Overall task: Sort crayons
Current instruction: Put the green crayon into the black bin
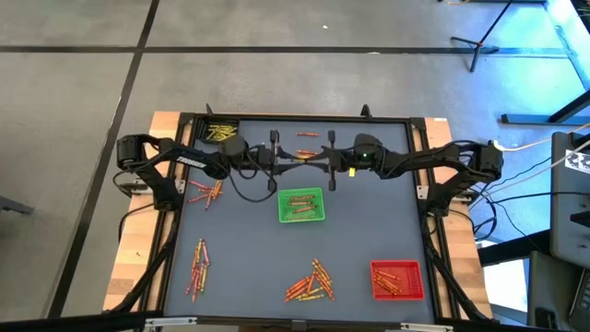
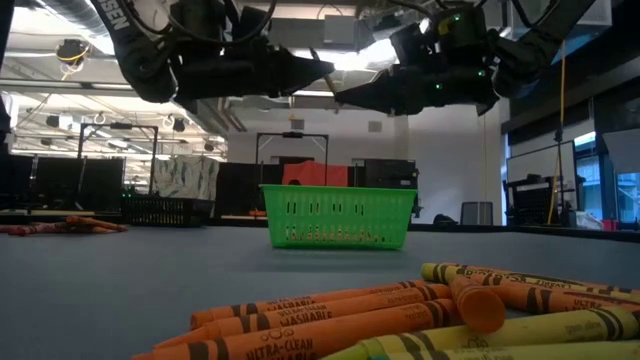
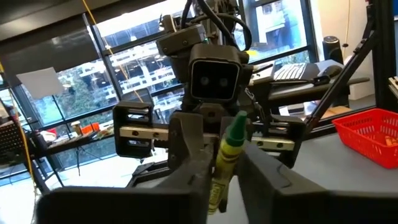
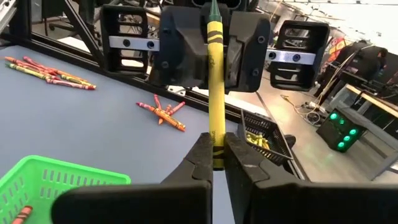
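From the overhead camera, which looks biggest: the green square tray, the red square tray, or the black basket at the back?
1. Red square tray
2. Green square tray, slightly smaller
3. Black basket, partly hidden by the left arm, so unsure

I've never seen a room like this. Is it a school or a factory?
Probably a robot lab or workshop. Big windows, a desk with a keyboard, and a camera stand on a bare concrete floor surround the table.

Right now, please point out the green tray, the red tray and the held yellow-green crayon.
green tray [image 1: 301, 218], high view, its front rim.
red tray [image 1: 397, 266], high view, its far rim.
yellow-green crayon [image 4: 215, 93], right wrist view, mid-shaft.
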Robot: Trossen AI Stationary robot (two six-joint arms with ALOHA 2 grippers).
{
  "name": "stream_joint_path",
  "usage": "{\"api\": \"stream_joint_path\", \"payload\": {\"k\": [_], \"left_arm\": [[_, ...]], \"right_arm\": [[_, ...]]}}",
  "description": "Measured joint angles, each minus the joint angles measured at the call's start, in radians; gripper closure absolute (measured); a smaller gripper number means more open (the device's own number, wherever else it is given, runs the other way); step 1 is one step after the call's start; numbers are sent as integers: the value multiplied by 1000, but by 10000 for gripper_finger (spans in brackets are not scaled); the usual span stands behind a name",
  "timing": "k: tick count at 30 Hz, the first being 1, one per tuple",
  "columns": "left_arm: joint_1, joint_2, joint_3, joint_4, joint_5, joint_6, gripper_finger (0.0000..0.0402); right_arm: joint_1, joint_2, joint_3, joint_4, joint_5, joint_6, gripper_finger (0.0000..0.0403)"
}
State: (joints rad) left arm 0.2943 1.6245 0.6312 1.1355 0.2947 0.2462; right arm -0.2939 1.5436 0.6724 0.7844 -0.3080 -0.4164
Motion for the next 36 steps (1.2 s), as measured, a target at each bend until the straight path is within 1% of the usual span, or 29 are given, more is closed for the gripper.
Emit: {"api": "stream_joint_path", "payload": {"k": [4, 7, 11, 14, 16, 19, 22, 24, 28, 31, 34, 36], "left_arm": [[1, 0, 0, -4, -5, 4, 391], [0, 0, 0, -5, -3, 3, 392], [0, 0, 0, -9, 1, 2, 389], [-1, -7, 0, -51, -48, 10, 388], [-1, -26, 0, -110, -110, 40, 388], [-1, -76, 1, -217, -209, 77, 388], [-1, -145, 1, -338, -295, 97, 388], [-1, -204, 1, -455, -357, 98, 388], [-1, -331, 1, -735, -506, 98, 388], [0, -427, 1, -942, -659, 98, 388], [2, -517, 1, -1093, -789, 98, 388], [11, -570, 1, -1165, -826, 98, 388]], "right_arm": [[0, 0, 0, -11, -3, 27, 384], [1, 0, 0, -15, -14, 31, 364], [0, -1, 0, -17, -23, 49, 299], [0, -25, 0, -55, 27, 48, 245], [-1, -58, 0, -108, 95, 44, 217], [-1, -116, 0, -215, 189, 27, 188], [-1, -167, 0, -320, 266, 17, 175], [-1, -191, 0, -368, 296, 17, 174], [-1, -200, 0, -410, 321, 18, 178], [-1, -200, 0, -406, 326, 18, 180], [-1, -200, 0, -391, 326, 28, 180], [-1, -200, 0, -385, 324, 38, 180]]}}
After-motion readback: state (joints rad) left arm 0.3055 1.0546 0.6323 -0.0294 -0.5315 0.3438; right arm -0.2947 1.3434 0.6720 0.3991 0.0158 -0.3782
